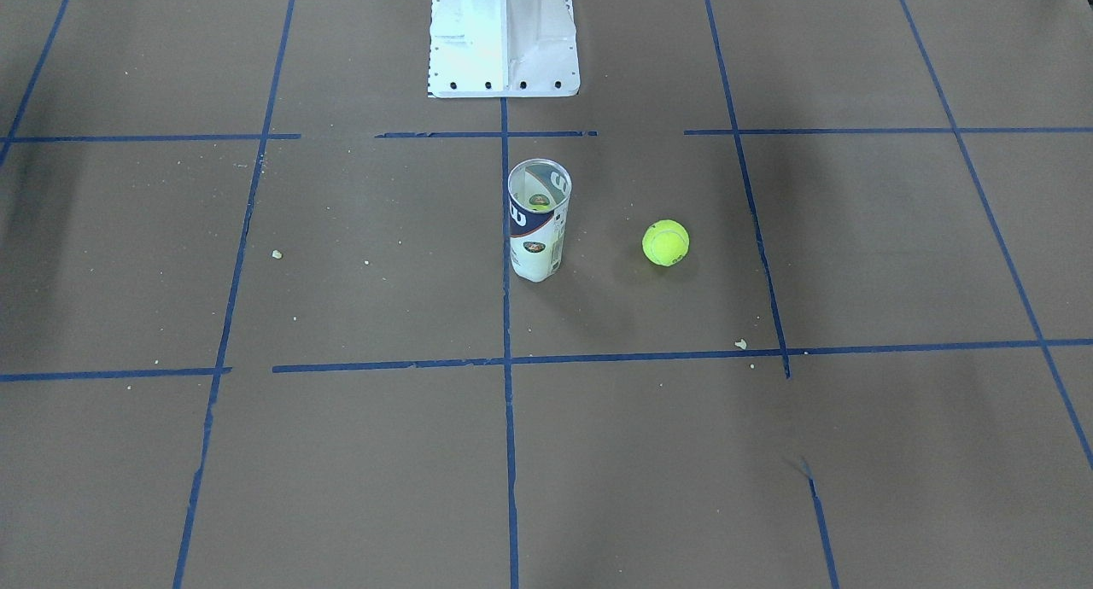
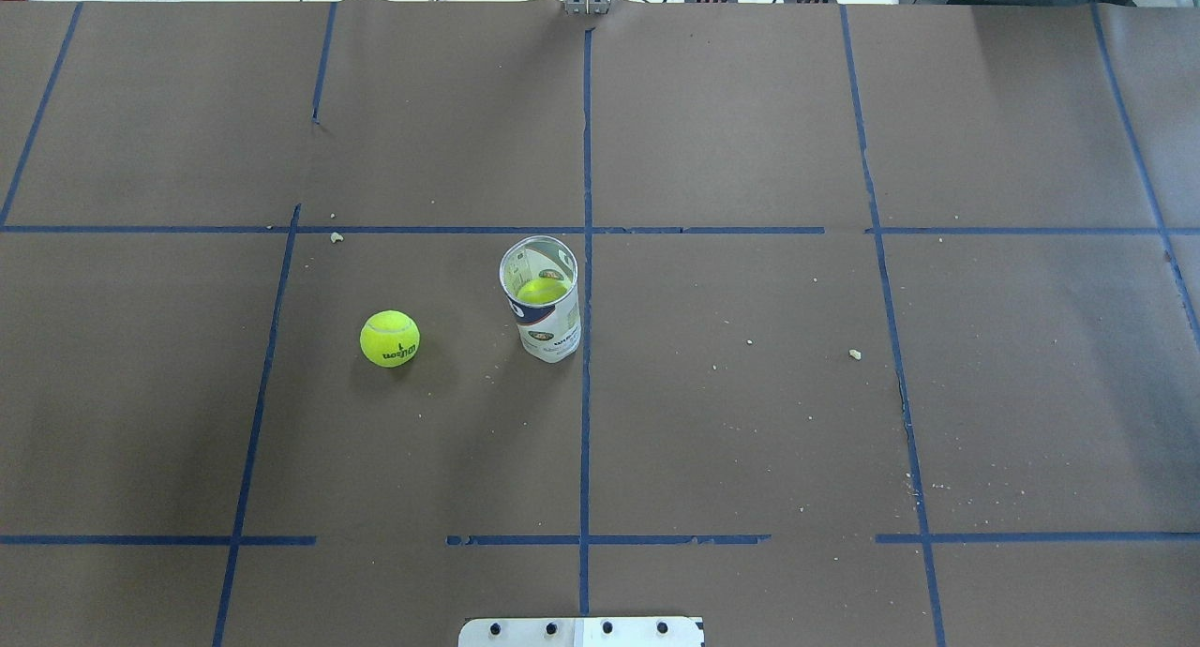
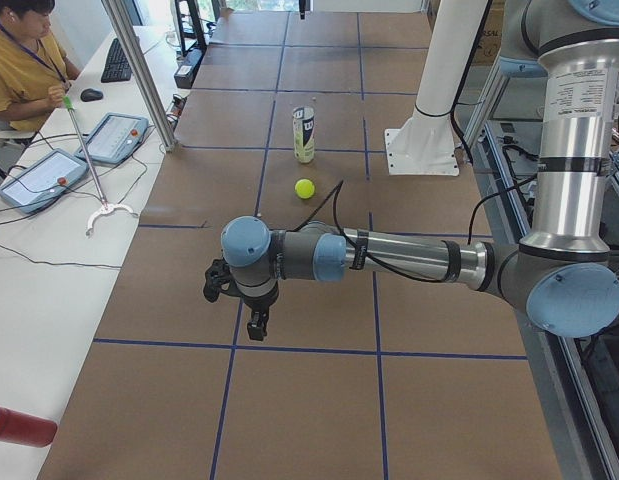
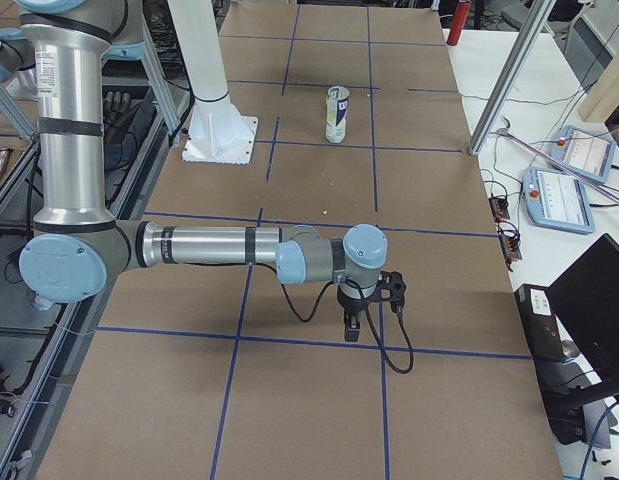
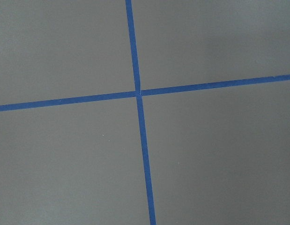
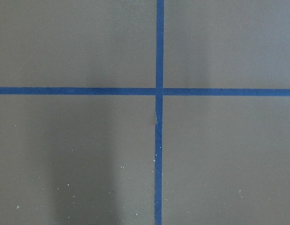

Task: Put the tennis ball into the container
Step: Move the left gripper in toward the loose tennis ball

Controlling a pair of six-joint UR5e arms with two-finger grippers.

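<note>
The tennis ball (image 2: 389, 338) lies alone on the brown table, a short way left of the container (image 2: 544, 300) in the overhead view. The ball (image 1: 665, 242) is to the right of the tube (image 1: 538, 222) in the front-facing view. The upright tube's top is open, and something yellow-green shows inside it. Both arms are far from them. My left gripper (image 3: 257, 325) hangs over the table's left end, and my right gripper (image 4: 354, 325) hangs over the right end. I cannot tell whether either is open or shut. The wrist views show only paper and blue tape.
The white pedestal (image 1: 502, 34) stands behind the tube at the robot's side. Blue tape lines grid the brown paper, with small crumbs scattered on it. A seated operator (image 3: 24, 60) and tablets (image 3: 39, 178) occupy the white desk beyond the far edge.
</note>
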